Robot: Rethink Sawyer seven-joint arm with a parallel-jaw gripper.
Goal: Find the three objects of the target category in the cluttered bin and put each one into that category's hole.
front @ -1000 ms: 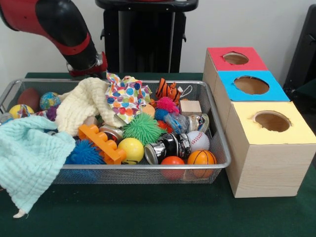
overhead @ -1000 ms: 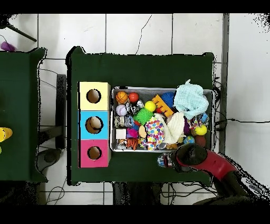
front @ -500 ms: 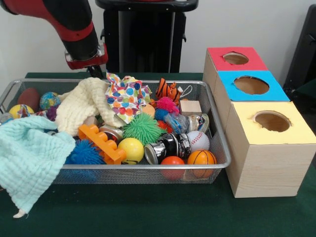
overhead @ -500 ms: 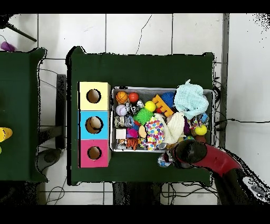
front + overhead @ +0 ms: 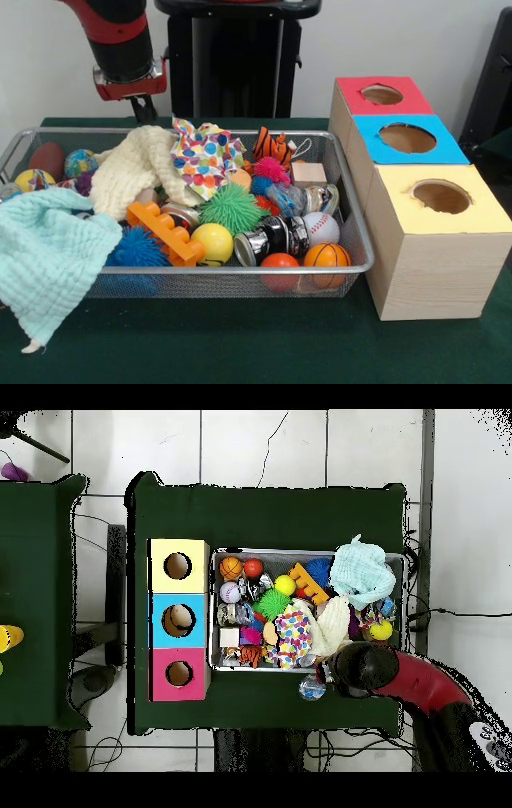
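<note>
Looks like the search step, nothing picked yet. Gripper (image 5: 145, 110) hanging above the back edge of the bin (image 5: 240, 270), toward its left corner in the front view. It's closed, and nothing visibly held.

Right below and a bit in front: cream cloth (image 5: 132, 172), draped over the clutter and touching the spotted cloth (image 5: 204, 156). Teal cloth (image 5: 48, 256) close by, spilling over the front left corner.

If cloths are the target, best to come straight down on the cream one's raised fold, pinch high, lift slowly so no toys tag along. Which hole? Can't say yet: red (image 5: 382, 94), blue (image 5: 407, 138) or yellow (image 5: 441, 196).
</note>
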